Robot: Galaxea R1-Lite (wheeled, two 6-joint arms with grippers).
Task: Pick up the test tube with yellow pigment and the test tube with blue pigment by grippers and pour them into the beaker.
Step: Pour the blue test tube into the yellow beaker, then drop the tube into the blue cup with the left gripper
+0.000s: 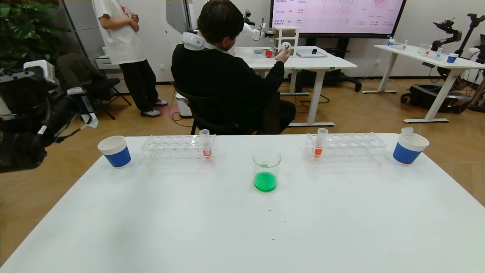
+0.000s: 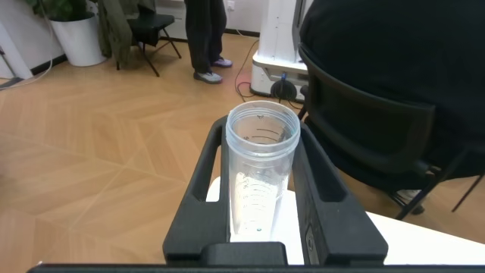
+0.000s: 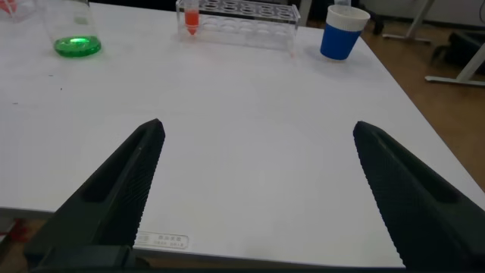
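Right pincer: the right pincer (image 3: 258, 127) is held low over the near right part of the worktop (image 1: 189, 220), spread wide, with nothing between its fingers.
Left pincer: the left pincer (image 2: 261, 136) is seen off the worktop's left edge, above the floor, pinching an empty test tube (image 2: 261, 174) held upright. No pigment is seen in it, so which of the two tubes it was cannot be told.
Beaker: the beaker (image 1: 266, 168) stands at the middle of the worktop, between the two racks, with green liquid (image 1: 265, 182) at its bottom.
Racks: one orange-red tube (image 1: 206, 144) is left in the left rack (image 1: 178, 149) and another orange-red tube (image 1: 320, 142) in the right rack (image 1: 344, 146). No yellow or blue pigment is seen anywhere.
Cups: a clear tube (image 1: 407, 132) is seen standing in the right blue cup (image 1: 409, 148). The left blue cup (image 1: 114, 151) sits near the worktop's far left corner, and nothing is seen standing up out of it.
Step in hand: both pourings are judged done, given the green mix, and disposal of the last empty tube is judged to be under way.
Next move: the left pincer would need to be brought over the left blue cup, the tube lowered inside the rim, and the grip released only then. The cup is light and could be tipped by a sideways knock.
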